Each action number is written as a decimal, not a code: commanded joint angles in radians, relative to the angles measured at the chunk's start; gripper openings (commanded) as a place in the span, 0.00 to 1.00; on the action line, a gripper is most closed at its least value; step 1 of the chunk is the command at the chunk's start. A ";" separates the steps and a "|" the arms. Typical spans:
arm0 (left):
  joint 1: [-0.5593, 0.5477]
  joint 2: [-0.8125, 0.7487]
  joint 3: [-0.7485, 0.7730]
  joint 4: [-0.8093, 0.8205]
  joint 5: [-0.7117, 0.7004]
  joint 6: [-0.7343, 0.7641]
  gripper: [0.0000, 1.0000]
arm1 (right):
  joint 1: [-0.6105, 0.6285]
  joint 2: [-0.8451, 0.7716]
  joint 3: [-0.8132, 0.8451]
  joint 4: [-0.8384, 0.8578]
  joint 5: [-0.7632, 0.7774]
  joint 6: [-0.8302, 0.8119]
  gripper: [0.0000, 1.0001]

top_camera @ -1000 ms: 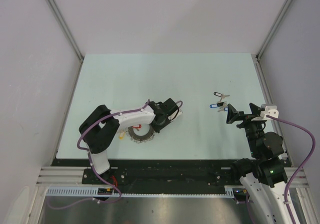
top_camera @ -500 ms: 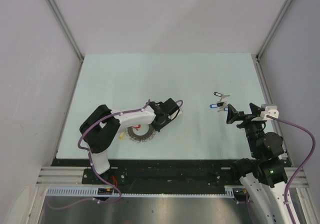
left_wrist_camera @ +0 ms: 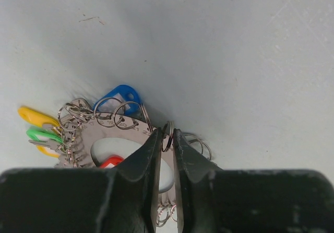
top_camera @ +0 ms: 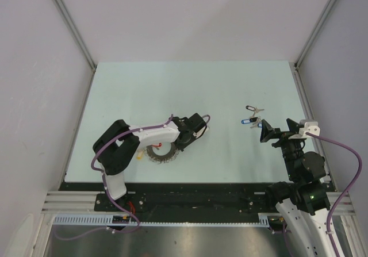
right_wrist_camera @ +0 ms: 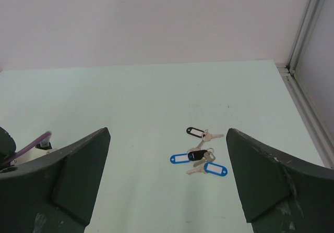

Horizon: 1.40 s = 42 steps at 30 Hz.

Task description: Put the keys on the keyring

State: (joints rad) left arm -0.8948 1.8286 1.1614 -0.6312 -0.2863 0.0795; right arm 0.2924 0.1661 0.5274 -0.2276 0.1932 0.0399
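**Left jaws pinched on keyring rim; right jaws wide, empty**

Left gripper (left_wrist_camera: 167,135): the jaws are nearly closed, w/ only a thin gap. They are clamped on a small wire loop at the rim of the keyring (left_wrist_camera: 107,131). One finger sits on each side of the loop, tips over the ring's flat silver band.

Right gripper (right_wrist_camera: 168,134): the jaws are spread fully apart, w/ nothing between the fingers and nothing touched.

Keyring, left wrist view: it lies flat on the table (top_camera: 172,84), rim crowded w/ small silver split rings. Tags seen on it:
- 1 blue tag (left_wrist_camera: 123,94) at the far rim
- 1 red tag (left_wrist_camera: 110,162) in the centre hole, partly hidden by a finger
- 1 green tag (left_wrist_camera: 44,135) at the left rim
- 1 clear yellow tag (left_wrist_camera: 35,117) just above the green one; a 2nd yellow bit below it is too hidden to be sure of

Top view: the keyring sits partly under the left forearm.

Keys (right_wrist_camera: 201,157): a loose cluster on the table, well apart from the keyring and to its right in the top view. The right gripper is near them, on the side away from the keyring, not touching. 4 tags counted there: 2 black tags (right_wrist_camera: 194,131) and 2 blue tags (right_wrist_camera: 215,169). The silver blades overlap, so the no. of keys can't be told.
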 commanded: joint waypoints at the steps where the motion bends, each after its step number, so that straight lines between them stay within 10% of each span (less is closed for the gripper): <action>1: -0.006 -0.008 0.023 -0.007 -0.040 0.002 0.19 | 0.001 -0.008 0.002 0.024 -0.009 -0.015 1.00; 20: -0.004 -0.139 0.004 -0.001 -0.007 0.009 0.00 | -0.006 0.052 0.036 0.033 -0.127 0.009 1.00; 42: 0.053 -0.584 -0.083 0.076 0.435 0.147 0.00 | 0.137 0.665 0.175 0.119 -0.686 0.165 1.00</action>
State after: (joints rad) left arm -0.8501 1.3052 1.0874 -0.5934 0.0174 0.1787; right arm 0.3439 0.7322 0.6739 -0.1791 -0.4320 0.2462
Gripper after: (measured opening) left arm 0.011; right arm 0.994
